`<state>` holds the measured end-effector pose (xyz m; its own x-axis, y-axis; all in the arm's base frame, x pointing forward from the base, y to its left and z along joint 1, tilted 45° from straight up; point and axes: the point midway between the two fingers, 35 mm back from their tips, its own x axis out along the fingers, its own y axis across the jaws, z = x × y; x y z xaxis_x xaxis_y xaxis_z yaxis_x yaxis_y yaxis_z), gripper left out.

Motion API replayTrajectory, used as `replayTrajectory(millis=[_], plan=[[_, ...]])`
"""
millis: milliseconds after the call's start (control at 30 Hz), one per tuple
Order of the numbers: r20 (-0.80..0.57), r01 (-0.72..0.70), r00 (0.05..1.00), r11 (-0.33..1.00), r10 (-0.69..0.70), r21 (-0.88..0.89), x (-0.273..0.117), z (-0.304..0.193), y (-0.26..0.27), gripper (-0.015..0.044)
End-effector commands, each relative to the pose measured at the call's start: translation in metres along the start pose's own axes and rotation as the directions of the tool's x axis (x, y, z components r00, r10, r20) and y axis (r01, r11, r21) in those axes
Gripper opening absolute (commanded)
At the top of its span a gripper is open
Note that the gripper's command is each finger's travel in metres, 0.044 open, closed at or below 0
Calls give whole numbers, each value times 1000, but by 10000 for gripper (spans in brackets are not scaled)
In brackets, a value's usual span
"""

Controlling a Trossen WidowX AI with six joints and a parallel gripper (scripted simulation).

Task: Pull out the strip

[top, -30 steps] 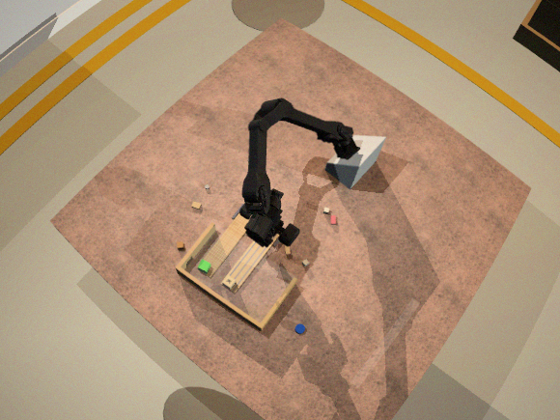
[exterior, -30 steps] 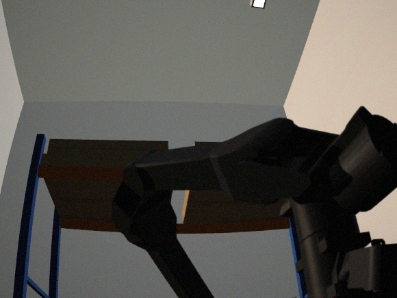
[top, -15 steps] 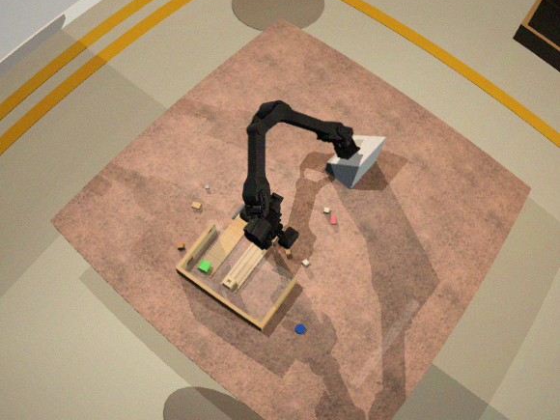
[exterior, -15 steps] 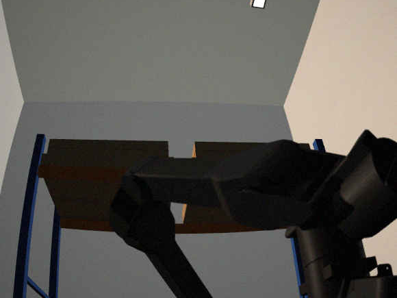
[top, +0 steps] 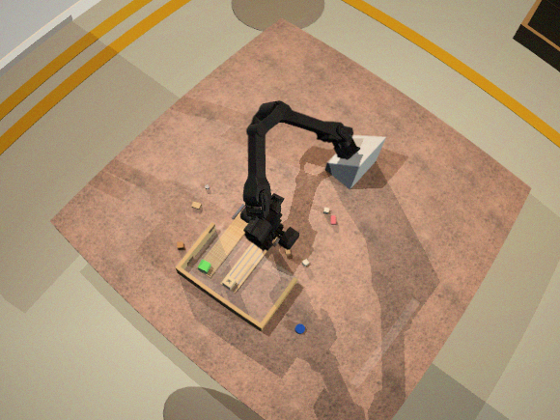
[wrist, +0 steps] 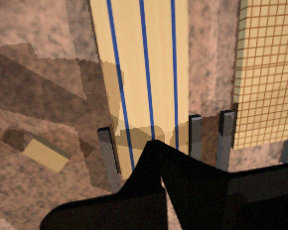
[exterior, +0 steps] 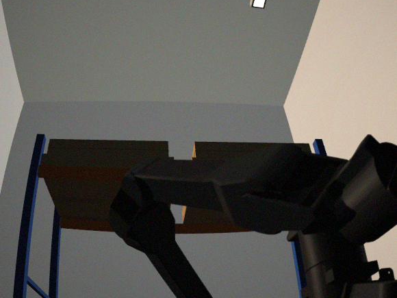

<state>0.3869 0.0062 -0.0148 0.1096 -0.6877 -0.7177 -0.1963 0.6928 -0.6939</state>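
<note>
A pale cube (top: 230, 282) with a dark mark on top rests on the far end of the striped strip (top: 249, 262) (wrist: 161, 64). In the wrist view this strip shows blue lines along it; the cube is outside that view. A green cube (top: 205, 266) sits at the far end of the gridded strip (top: 226, 247) (wrist: 263, 74). My gripper (wrist: 152, 146) is shut and empty. Its tips appear over the near end of the striped strip, between two grey guide posts; whether they touch it I cannot tell. In the top view the arm hides the tips.
A low wooden wall (top: 219, 299) encloses the strips' far ends on three sides. Grey posts (wrist: 108, 159) (wrist: 195, 136) (wrist: 225, 139) flank the near ends. A tan block (wrist: 46, 155), a red block (top: 333, 219), a blue disc (top: 300, 328) and other small pieces lie around. A grey-white wedge (top: 369, 153) stands by the arm.
</note>
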Motion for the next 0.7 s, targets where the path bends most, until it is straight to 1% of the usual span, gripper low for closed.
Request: replayTrajectory(millis=[0, 667], plan=[[2, 5, 1000, 1000, -5, -3, 1, 0, 0, 0], [2, 6, 1000, 1000, -6, -3, 2, 1, -1, 0]])
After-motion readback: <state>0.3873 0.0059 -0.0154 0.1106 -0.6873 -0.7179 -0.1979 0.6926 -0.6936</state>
